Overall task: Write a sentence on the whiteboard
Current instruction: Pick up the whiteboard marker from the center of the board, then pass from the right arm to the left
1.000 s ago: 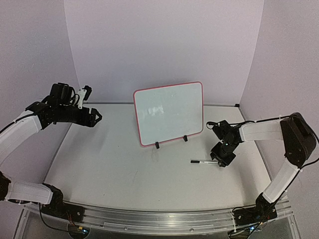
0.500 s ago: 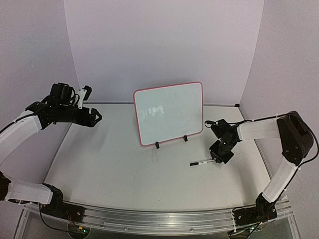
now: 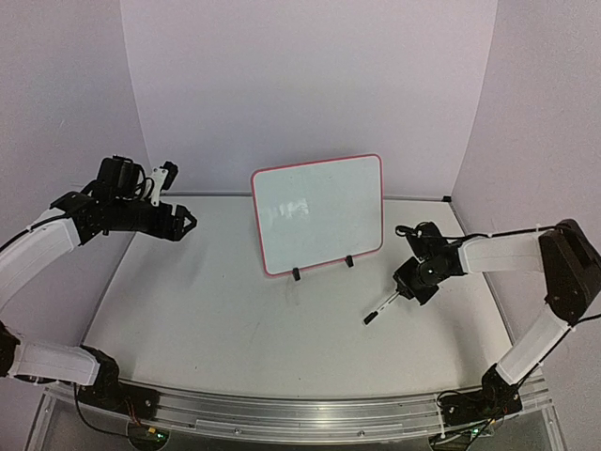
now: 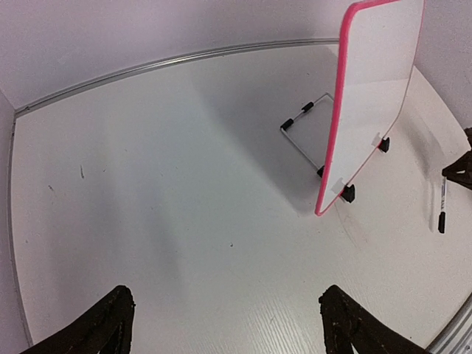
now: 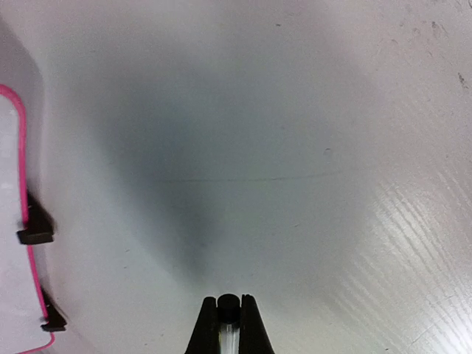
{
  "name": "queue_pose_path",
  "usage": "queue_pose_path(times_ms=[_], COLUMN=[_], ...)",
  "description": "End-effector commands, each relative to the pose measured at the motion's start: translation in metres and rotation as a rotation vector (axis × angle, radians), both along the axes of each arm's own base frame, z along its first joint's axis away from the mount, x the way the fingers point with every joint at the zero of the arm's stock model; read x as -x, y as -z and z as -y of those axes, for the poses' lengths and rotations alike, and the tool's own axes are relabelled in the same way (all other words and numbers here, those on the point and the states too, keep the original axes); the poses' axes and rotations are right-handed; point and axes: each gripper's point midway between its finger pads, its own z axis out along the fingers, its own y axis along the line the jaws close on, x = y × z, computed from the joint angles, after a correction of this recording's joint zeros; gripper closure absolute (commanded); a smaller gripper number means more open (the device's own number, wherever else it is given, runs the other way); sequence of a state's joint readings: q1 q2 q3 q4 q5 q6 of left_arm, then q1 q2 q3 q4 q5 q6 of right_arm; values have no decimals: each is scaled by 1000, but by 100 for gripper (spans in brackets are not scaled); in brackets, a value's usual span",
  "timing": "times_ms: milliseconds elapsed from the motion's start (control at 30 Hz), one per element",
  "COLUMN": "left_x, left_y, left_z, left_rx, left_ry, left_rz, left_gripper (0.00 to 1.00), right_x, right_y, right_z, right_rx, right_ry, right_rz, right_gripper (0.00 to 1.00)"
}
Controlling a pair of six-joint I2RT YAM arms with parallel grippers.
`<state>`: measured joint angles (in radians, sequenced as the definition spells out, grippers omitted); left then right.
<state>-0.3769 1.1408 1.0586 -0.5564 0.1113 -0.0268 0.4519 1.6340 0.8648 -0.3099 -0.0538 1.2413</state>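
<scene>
Red-pink framed on two small black feet, the single whiteboard (image 3: 319, 211) stands propped upright on the table (image 3: 235, 319), its face glossy white, just left of and beyond the right gripper (image 3: 409, 291). That gripper's fingers are pressed together on the one black-and-white marker pen (image 3: 380, 309), which slants out from them with its black end lowest. The left gripper (image 3: 185, 224) hovers with fingers spread, the board well off to its right.
</scene>
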Motion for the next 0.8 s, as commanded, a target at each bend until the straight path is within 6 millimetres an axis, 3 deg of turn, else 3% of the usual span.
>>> queue_pose_path(times_ms=[0, 100, 200, 267, 400, 467, 567, 667, 767], left_x=[3, 14, 28, 42, 73, 96, 117, 124, 121], left_y=[-51, -71, -83, -85, -94, -97, -102, -103, -99], left_z=[23, 39, 70, 99, 166, 204, 243, 270, 285], left_rx=[91, 175, 273, 338, 428, 472, 543, 613, 660], left_ry=[44, 59, 114, 183, 358, 482, 606, 656, 650], left_rz=[103, 126, 130, 108, 105, 93, 78, 60, 30], left_gripper=[14, 15, 16, 17, 17, 17, 16, 15, 14], right_x=[-36, -38, -33, -28, -14, -10, -5, 0, 6], right_y=[-76, -132, -187, -225, -279, -299, -319, -335, -348], right_z=[-38, -52, -66, -73, -84, -89, -95, -102, -108], right_rx=[-260, -299, -292, -311, -368, -404, -462, -513, -541], right_ry=[-78, -163, -252, -287, -319, -324, -328, -334, -352], right_rz=[351, 523, 695, 831, 1031, 1100, 1167, 1215, 1250], right_gripper=[100, 100, 100, 100, 100, 100, 100, 100, 100])
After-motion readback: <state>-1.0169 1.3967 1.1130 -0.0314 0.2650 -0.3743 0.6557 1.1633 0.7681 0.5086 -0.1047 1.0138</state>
